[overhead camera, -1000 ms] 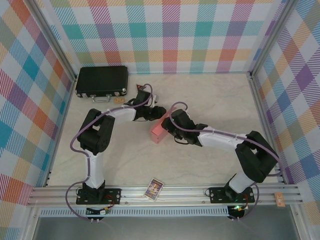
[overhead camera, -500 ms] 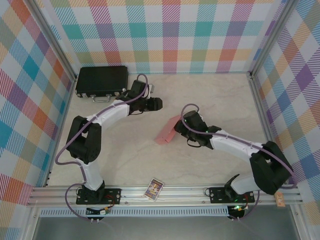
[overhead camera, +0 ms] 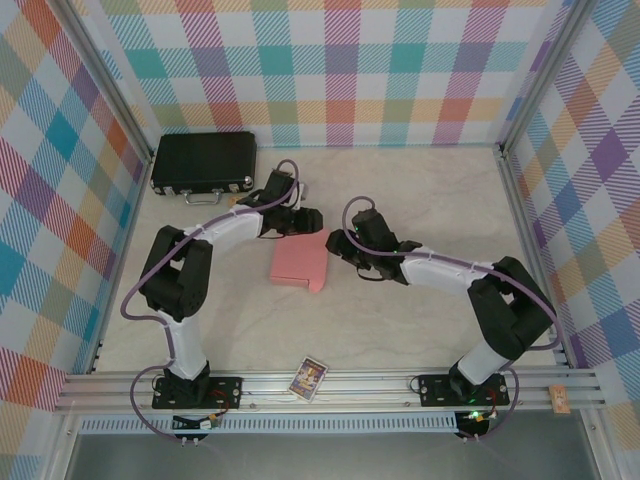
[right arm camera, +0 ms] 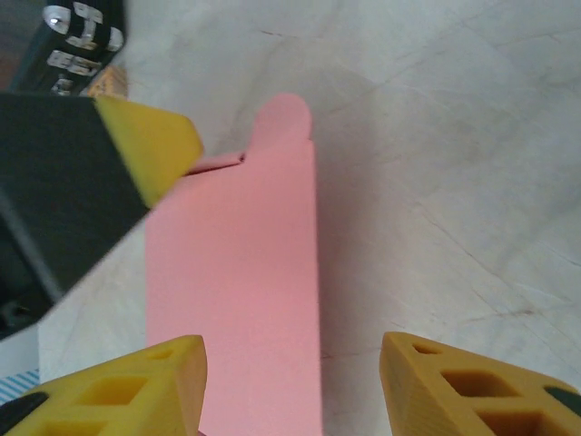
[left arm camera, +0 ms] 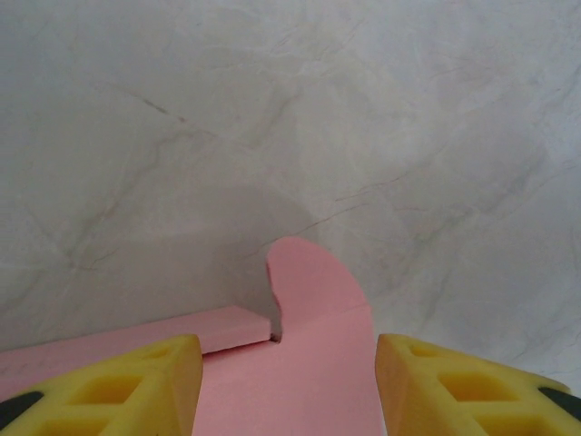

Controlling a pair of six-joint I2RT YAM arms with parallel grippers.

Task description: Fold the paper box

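The paper box (overhead camera: 298, 263) is a pink, flattened card piece lying on the marble table, with a rounded flap (left arm camera: 309, 272) at its far end. My left gripper (overhead camera: 312, 218) hovers at the box's far right corner. Its yellow jaws stand open over the pink panel (left arm camera: 309, 372) in the left wrist view, left gripper (left arm camera: 286, 347). My right gripper (overhead camera: 335, 244) is just right of the box and also open. In the right wrist view the box (right arm camera: 236, 272) lies beside the left finger of the right gripper (right arm camera: 290, 348), with bare table on the other side. A left-gripper finger (right arm camera: 150, 141) reaches in near the flap.
A black hard case (overhead camera: 203, 162) with metal latches (right arm camera: 77, 32) lies at the back left. A small picture card (overhead camera: 309, 378) rests on the front rail. Checkered walls close the table on three sides. Bare table stretches right of and in front of the box.
The box has gone from standing tilted at the right gripper to lying flat, a little further left. The left gripper swung away towards the back, then returned to the box's corner.
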